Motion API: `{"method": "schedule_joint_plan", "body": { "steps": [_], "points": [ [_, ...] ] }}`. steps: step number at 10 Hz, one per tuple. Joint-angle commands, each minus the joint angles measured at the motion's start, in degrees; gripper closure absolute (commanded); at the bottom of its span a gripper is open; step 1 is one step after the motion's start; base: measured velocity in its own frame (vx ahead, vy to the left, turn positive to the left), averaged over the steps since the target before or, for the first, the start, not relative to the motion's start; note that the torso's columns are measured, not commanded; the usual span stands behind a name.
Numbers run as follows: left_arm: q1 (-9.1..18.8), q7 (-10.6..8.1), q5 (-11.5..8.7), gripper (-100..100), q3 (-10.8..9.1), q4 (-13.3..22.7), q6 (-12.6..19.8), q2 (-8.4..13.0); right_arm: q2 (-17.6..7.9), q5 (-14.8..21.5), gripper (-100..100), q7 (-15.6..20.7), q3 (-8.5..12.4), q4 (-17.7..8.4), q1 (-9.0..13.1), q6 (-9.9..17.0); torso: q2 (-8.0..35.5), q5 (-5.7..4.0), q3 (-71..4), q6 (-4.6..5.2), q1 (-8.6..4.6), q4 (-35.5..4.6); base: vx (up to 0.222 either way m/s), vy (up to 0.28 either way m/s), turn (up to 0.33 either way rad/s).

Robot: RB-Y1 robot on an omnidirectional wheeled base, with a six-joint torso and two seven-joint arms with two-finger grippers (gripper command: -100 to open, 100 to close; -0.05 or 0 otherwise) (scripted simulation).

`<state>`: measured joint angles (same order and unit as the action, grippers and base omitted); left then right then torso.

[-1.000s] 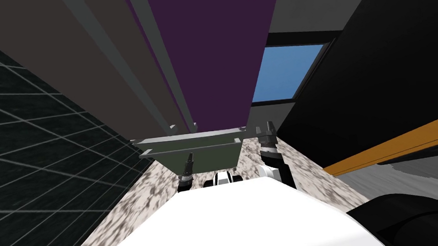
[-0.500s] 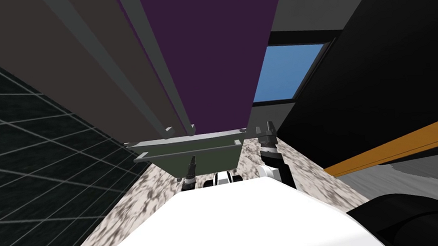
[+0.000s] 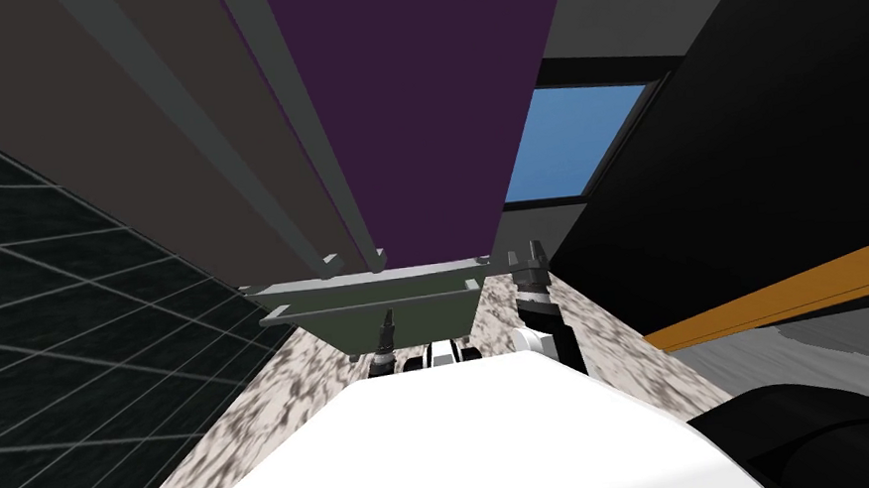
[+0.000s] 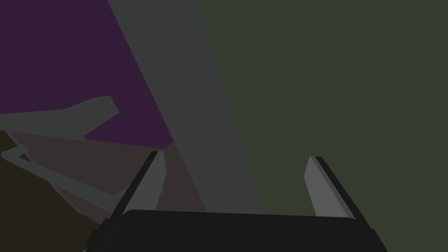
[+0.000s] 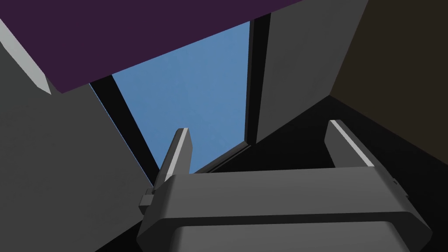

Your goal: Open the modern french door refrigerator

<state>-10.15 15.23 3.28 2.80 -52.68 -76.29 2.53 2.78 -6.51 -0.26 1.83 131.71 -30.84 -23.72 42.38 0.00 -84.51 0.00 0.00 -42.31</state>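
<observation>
Ahead of and above the left tool point(image 3: 386, 328): the fridge point(image 3: 419, 108), standing close.

- Fridge: two tall doors side by side, a purple door point(image 3: 434, 156) and a brown door point(image 3: 40, 105), over an olive drawer point(image 3: 424, 315).
- Handles: two long grey bars at the seam, the brown door's handle point(image 3: 176, 101) and the purple door's handle point(image 3: 302, 119). Both run upright. Their lower ends stop just above the drawer's top edge.
- Left tool: low, in front of the drawer. Its fingers are spread with nothing gripped. In the left wrist view point(image 4: 235, 155) a wide grey bar point(image 4: 197, 109) runs on from between the fingers, with the drawer's olive front point(image 4: 328, 87) to one side and the purple door beyond. The bar looks like the drawer's own, not a door's. Contact with it cannot be told.
- Right tool point(image 3: 527, 252): off past the fridge's right corner, fingers spread and empty point(image 5: 259, 127).
- Key relation (judgement): the door handles lie above the left tool and their long axis runs up and away from it. The purple door's handle ends almost straight over this tool. The left tool is the nearer one, and it needs to rise from drawer level and close its fingers across that upright bar.
</observation>
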Motion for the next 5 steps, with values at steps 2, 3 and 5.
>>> {"method": "schedule_joint_plan", "body": {
  "steps": [2, 3, 5],
  "points": [
    [2.1, -0.47, -0.1, -100, -0.37, -2.0, 4.2, 0.3, 0.0, 0.0, 0, 0.0, 0.0, 0.0, 0.0, 0.0, 0.0, 0.0, 0.0, 0.0, -0.01, 0.0, -0.033, -0.01, 0.014],
    [2.6, -0.55, -0.1, -100, -0.45, -2.3, 4.9, 0.3, 0.0, 0.0, 0, 0.0, 0.0, 0.0, 0.0, 0.0, -0.1, 0.0, 0.0, 0.0, -0.01, 0.0, -0.027, -0.009, 0.015],
    [2.7, -0.52, -0.1, -100, -0.44, -2.7, 5.2, 0.3, 0.0, 0.0, 0, 0.0, 0.0, 0.0, 0.0, 0.0, -0.1, 0.0, -0.1, -0.01, 0.0, 0.0, -0.014, -0.006, 0.005]
  ]
}}
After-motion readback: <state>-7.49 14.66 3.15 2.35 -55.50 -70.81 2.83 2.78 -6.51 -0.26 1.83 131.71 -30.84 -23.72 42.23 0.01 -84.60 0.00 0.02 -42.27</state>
